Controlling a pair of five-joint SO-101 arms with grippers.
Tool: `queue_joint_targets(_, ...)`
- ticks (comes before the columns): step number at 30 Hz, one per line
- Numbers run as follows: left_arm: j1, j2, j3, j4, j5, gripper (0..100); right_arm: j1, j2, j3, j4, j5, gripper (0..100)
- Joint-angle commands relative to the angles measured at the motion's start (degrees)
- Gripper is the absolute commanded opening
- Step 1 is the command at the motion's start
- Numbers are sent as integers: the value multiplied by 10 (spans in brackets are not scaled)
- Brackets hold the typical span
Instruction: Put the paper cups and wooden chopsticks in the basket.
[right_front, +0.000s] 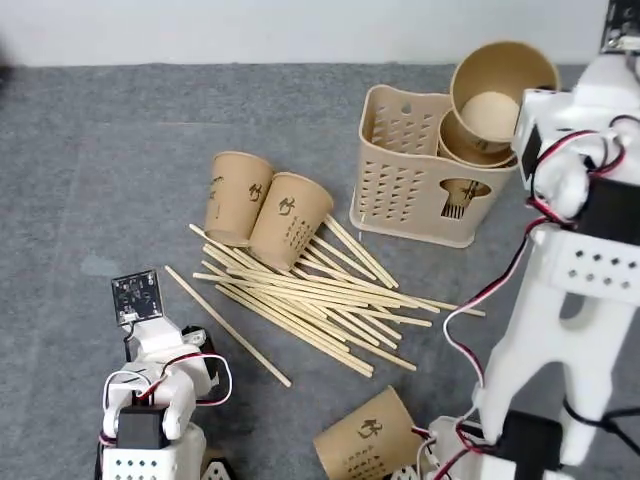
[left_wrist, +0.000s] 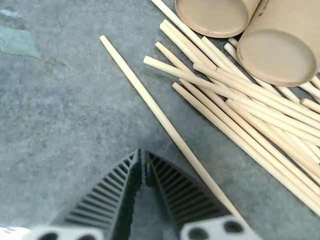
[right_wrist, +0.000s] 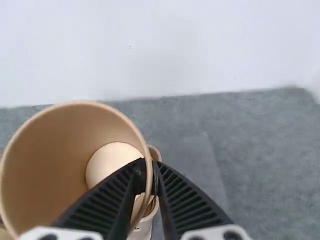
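My right gripper (right_wrist: 147, 167) is shut on the rim of a paper cup (right_wrist: 60, 150), one finger inside and one outside. That cup (right_front: 500, 85) hangs tilted over the beige basket (right_front: 395, 190), above another cup (right_front: 470, 145) standing inside it. Two more cups (right_front: 235, 195) (right_front: 290, 220) lie side by side on the grey carpet, at the far end of a pile of wooden chopsticks (right_front: 310, 295). A further cup (right_front: 365, 435) lies near the front edge. My left gripper (left_wrist: 142, 155) is shut and holds nothing, just above the carpet beside a single stray chopstick (left_wrist: 160, 115).
The right arm (right_front: 570, 250) stands tall at the right of the basket, with loose red and white wires hanging by it. Open grey carpet stretches to the left of the chopstick pile. A white wall runs along the far edge.
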Motion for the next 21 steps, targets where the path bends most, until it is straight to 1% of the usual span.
queue_joint_targets(1, -1, 1, -4, 3, 4, 14, 3, 28, -29, -5, -9, 8)
queue_joint_targets(6, -1, 1, -4, 3, 4, 14, 2, 77, -31, 3, -10, 16)
queue_joint_targets(8, -1, 1, -4, 3, 4, 14, 2, 86, -32, 2, -10, 69)
queue_joint_targets(12, -1, 1, -4, 3, 4, 14, 1, 68, -40, 3, -10, 229)
queue_joint_targets(13, -1, 1, -4, 3, 4, 14, -3, 60, -46, 9, -10, 242)
queue_joint_targets(18, -1, 1, -4, 3, 4, 14, -52, 13, -67, 121, 0, 178)
queue_joint_targets(21, -1, 1, -4, 3, 4, 14, -85, -1, -67, 205, 34, 147)
